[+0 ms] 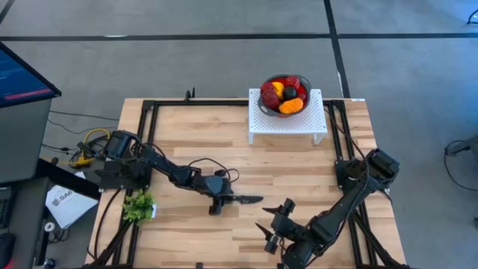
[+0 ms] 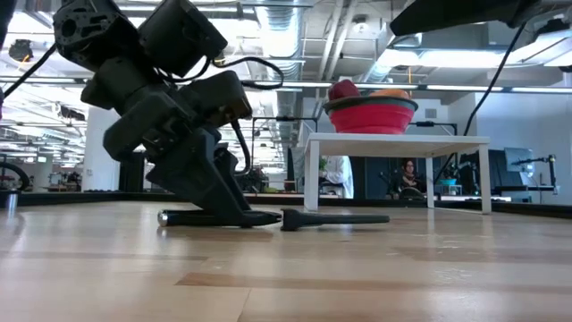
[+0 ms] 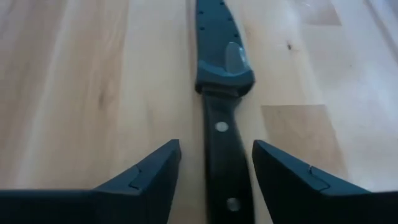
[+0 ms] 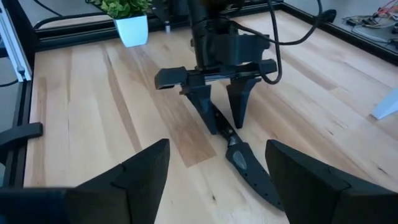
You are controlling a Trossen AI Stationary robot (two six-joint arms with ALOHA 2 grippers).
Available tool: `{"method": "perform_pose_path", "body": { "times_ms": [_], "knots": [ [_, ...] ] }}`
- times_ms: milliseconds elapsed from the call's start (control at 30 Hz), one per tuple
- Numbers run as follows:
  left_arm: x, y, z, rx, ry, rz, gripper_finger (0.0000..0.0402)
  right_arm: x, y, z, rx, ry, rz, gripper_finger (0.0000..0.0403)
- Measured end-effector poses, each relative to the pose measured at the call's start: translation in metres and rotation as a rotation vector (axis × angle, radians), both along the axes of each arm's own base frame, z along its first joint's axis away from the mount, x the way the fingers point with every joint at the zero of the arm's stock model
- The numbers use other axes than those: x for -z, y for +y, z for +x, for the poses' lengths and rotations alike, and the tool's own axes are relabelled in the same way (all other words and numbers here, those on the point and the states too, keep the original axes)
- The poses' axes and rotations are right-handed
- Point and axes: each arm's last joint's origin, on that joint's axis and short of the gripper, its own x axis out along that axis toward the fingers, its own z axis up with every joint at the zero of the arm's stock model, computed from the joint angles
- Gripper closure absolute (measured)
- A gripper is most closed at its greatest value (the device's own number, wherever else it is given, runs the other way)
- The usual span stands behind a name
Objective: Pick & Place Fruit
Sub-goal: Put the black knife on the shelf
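Note:
The fruit (image 1: 284, 93) is a heap of red, orange, yellow and dark pieces in a red bowl (image 2: 369, 114), which stands on a white stand (image 1: 287, 123) at the table's far side. A black-handled knife (image 1: 245, 199) lies flat on the table near the middle. My left gripper (image 1: 216, 203) is open and low over the knife. Its fingers (image 3: 155, 168) stand on either side of the handle (image 3: 221, 143) with a gap on each side. The blade (image 3: 217, 37) points away from the gripper. My right gripper (image 1: 275, 218) is open and empty at the near right, facing the knife (image 4: 249, 165).
A small leafy green plant in a white pot (image 1: 138, 205) stands at the table's left edge. A black frame rail (image 1: 149, 112) runs around the table. Bare wood lies between the knife and the white stand (image 2: 393, 143).

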Motion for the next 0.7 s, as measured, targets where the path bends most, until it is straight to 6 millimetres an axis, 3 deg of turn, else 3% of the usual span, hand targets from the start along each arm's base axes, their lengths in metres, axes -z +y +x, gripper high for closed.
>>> {"method": "perform_pose_path", "body": {
  "times_ms": [133, 267, 433, 533, 700],
  "knots": [
    [0.003, 0.009, -0.001, -0.016, 0.039, 0.028, 0.024, 0.001, 0.002, -0.002, 0.001, 0.0, 0.014, 0.0143],
    [0.004, 0.012, -0.002, -0.029, 0.061, 0.043, 0.0312, 0.003, 0.01, -0.016, 0.0, 0.002, 0.048, 0.0143],
    [-0.004, 0.012, -0.004, -0.047, 0.048, 0.024, 0.0316, 0.007, 0.015, -0.035, 0.046, -0.002, 0.126, 0.0143],
    [-0.023, 0.013, -0.009, -0.066, 0.004, 0.004, 0.0316, 0.007, 0.017, -0.038, 0.052, -0.006, 0.151, 0.0143],
    [-0.088, 0.014, -0.014, -0.062, -0.262, -0.06, 0.0316, 0.007, 0.018, -0.03, 0.022, -0.005, 0.144, 0.0143]
  ]
}}
